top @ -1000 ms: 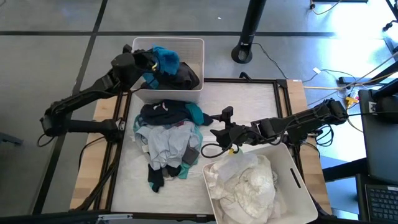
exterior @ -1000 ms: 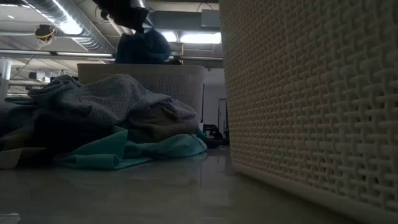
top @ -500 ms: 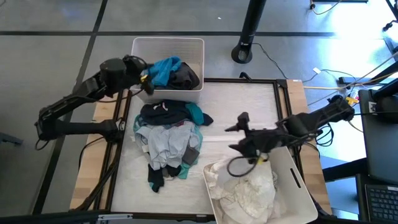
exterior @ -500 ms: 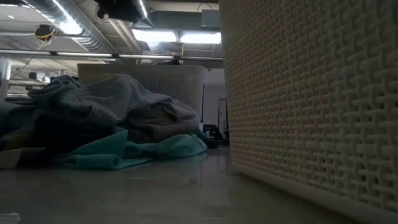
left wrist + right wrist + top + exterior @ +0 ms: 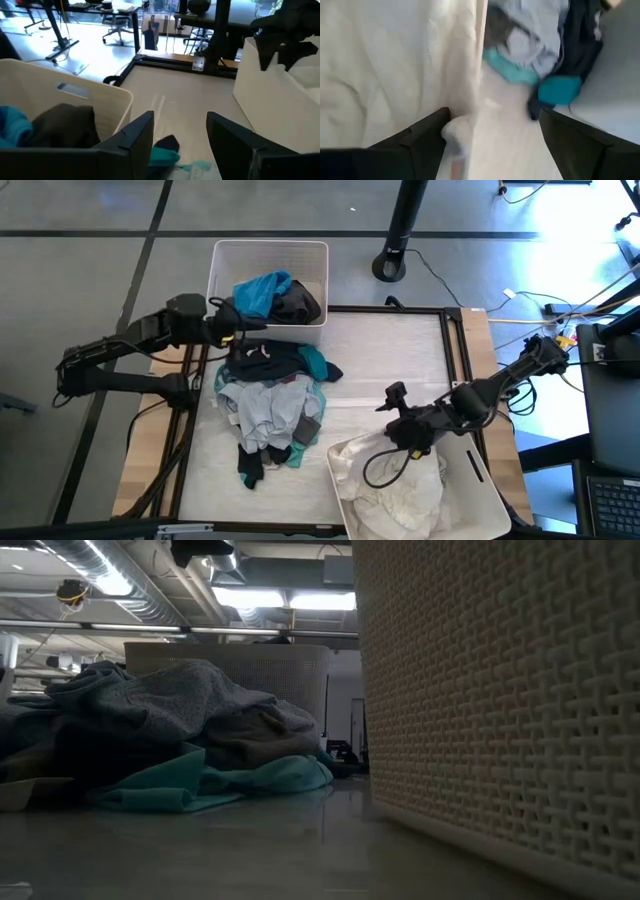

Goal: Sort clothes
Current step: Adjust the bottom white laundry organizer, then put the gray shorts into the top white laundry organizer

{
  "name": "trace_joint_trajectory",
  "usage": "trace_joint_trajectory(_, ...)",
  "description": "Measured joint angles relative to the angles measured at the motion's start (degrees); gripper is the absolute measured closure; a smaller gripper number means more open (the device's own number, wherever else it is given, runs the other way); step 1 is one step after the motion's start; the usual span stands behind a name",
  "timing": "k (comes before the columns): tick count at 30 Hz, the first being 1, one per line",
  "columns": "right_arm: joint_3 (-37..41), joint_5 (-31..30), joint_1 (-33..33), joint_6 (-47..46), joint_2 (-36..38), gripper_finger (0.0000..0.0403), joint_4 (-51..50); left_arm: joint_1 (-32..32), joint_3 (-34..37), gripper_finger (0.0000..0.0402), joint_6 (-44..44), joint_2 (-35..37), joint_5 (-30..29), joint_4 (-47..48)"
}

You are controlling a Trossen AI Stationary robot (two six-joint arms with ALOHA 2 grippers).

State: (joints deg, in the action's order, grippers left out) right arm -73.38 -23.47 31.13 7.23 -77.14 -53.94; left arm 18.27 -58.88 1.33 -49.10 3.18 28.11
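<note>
The unsorted clothes lie heaped [image 5: 270,395] on the table's left half, also seen in the low view [image 5: 170,730]. A teal-blue garment [image 5: 258,292] and a dark one [image 5: 300,305] lie in the far white bin [image 5: 222,252]. White clothes [image 5: 405,485] fill the near-right bin [image 5: 478,452]. My left gripper [image 5: 240,328] [image 5: 180,120] hovers open and empty at the far bin's near-left corner. My right gripper [image 5: 395,405] [image 5: 492,112] stands open and empty over the near-right bin's far-left corner.
The far bin's wall [image 5: 240,665] stands behind the heap, and the near bin's woven wall [image 5: 500,700] fills the right of the low view. Bare table top [image 5: 390,345] lies between the bins. A black stand base [image 5: 390,265] is beyond the table.
My left gripper has let go of the teal-blue garment, which has fallen into the far bin, and has drawn back toward the table's near edge. My right gripper has moved from the table's middle toward the near-right bin and tipped further down.
</note>
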Motion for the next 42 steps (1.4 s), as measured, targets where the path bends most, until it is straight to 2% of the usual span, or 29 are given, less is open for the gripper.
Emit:
trace_joint_trajectory(10,1.9,-10.6,-0.8,-10.7,0.5,0.0093,-15.5,-0.4,0.1,0.0229,-1.7,0.0,-1.1,-0.2)
trace_joint_trajectory(15,1.9,-11.0,-0.8,-15.0,0.5,0.0093,-22.6,-0.4,0.1,0.0229,-2.4,0.0,-1.1,0.2)
trace_joint_trajectory(22,1.7,-10.0,-0.7,-16.3,2.9,0.0093,-25.0,-1.4,0.1,0.0229,-3.7,-0.1,-1.1,2.5)
trace_joint_trajectory(27,-0.8,-12.3,-0.8,-12.0,4.0,0.0093,-13.8,-5.3,0.1,0.0229,-4.0,-0.1,-1.3,3.2)
trace_joint_trajectory(31,-0.6,-13.0,-0.7,-3.8,3.9,0.0093,-0.2,-9.7,0.1,0.0229,-5.5,-0.2,-5.8,7.0)
trace_joint_trajectory(34,2.4,-14.8,-0.7,1.9,3.6,0.0093,9.5,-12.6,0.1,0.0229,-8.6,-0.8,-10.0,12.6)
trace_joint_trajectory(42,14.9,-26.3,-0.8,9.9,3.6,0.0093,35.4,-16.2,0.1,0.0229,-15.8,-6.7,-17.9,21.4)
